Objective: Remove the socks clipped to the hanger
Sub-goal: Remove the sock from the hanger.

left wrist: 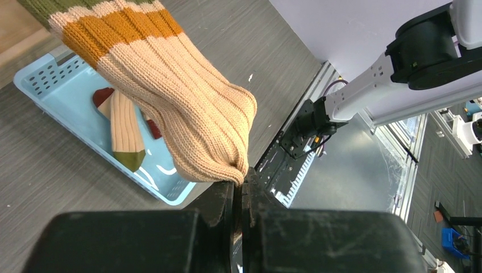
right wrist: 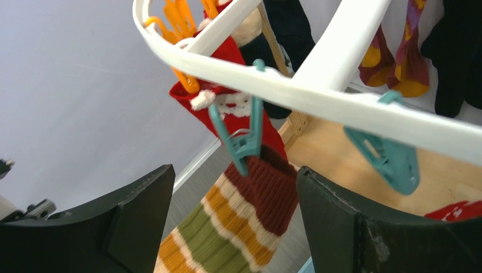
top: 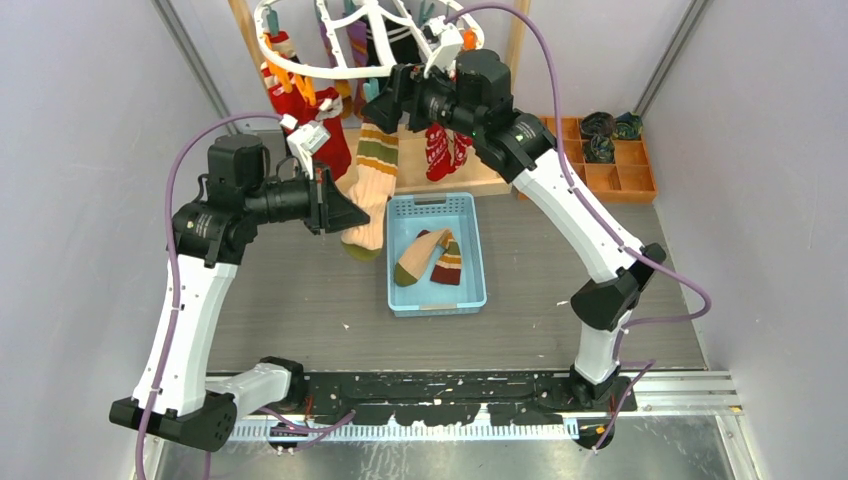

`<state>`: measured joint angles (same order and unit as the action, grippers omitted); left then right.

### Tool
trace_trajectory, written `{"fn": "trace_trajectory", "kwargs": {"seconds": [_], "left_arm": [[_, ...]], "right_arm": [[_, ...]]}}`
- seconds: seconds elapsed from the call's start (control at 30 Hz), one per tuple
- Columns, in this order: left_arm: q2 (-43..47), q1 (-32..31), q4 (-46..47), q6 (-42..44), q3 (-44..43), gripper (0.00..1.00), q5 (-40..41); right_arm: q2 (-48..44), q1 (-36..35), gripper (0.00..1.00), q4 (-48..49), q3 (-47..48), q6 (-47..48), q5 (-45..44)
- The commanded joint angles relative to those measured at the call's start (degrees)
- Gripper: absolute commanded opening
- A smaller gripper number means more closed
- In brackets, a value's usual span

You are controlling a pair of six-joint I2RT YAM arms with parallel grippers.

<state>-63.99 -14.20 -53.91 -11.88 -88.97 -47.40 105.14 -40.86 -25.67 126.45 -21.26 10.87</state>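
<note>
Beige ribbed knit is pinched between the closed fingers of the left gripper [top: 362, 215] [left wrist: 241, 183], which sits just left of the blue basket [top: 437, 310] [left wrist: 34, 85] and level with its far half. What it grips is the foot of the striped sock [top: 377, 178] [left wrist: 182, 114] [right wrist: 239, 227]. From the foot the sock runs up and away behind the basket's left corner, through orange, green and cream bands to a maroon cuff.

The cuff hangs from a teal clip [right wrist: 241, 139] on the white hanger [top: 300, 62] [right wrist: 318, 96], high behind the basket. Red socks [top: 300, 110] [right wrist: 227, 108] hang from orange clips to the left of that clip.

In the basket one loose sock lies folded over, beige with green and maroon ends.

Above the basket's far edge the right gripper [top: 383, 100] [right wrist: 234, 173] hovers with its jaws spread wide. One jaw stands on each side of the teal clip and the cuff, apart from both.

Right of the basket, against the far wall, an orange compartment tray [top: 625, 180] holds dark rolled bundles [top: 600, 125].
</note>
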Motion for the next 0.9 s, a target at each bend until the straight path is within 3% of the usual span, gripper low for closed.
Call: {"fn": "trace_trajectory", "kwargs": {"seconds": [0.0, 0.53, 0.87], "left_arm": [[1.1, -0.2, 0.0, -1.4, -2.6, 0.0, -2.1], [0.1, -0.3, -0.3, -2.5, -4.1, 0.0, -1.9], [0.1, -0.3, -0.3, -2.5, -4.1, 0.0, -1.6]], "right_arm": [[2.5, 1.9, 0.82, 8.0, 2.6, -2.4, 3.6], [4.9, 2.0, 0.67, 23.1, -0.3, -12.3, 3.3], [5.1, 1.3, 0.49, 23.3, -0.6, -11.3, 0.9]]}}
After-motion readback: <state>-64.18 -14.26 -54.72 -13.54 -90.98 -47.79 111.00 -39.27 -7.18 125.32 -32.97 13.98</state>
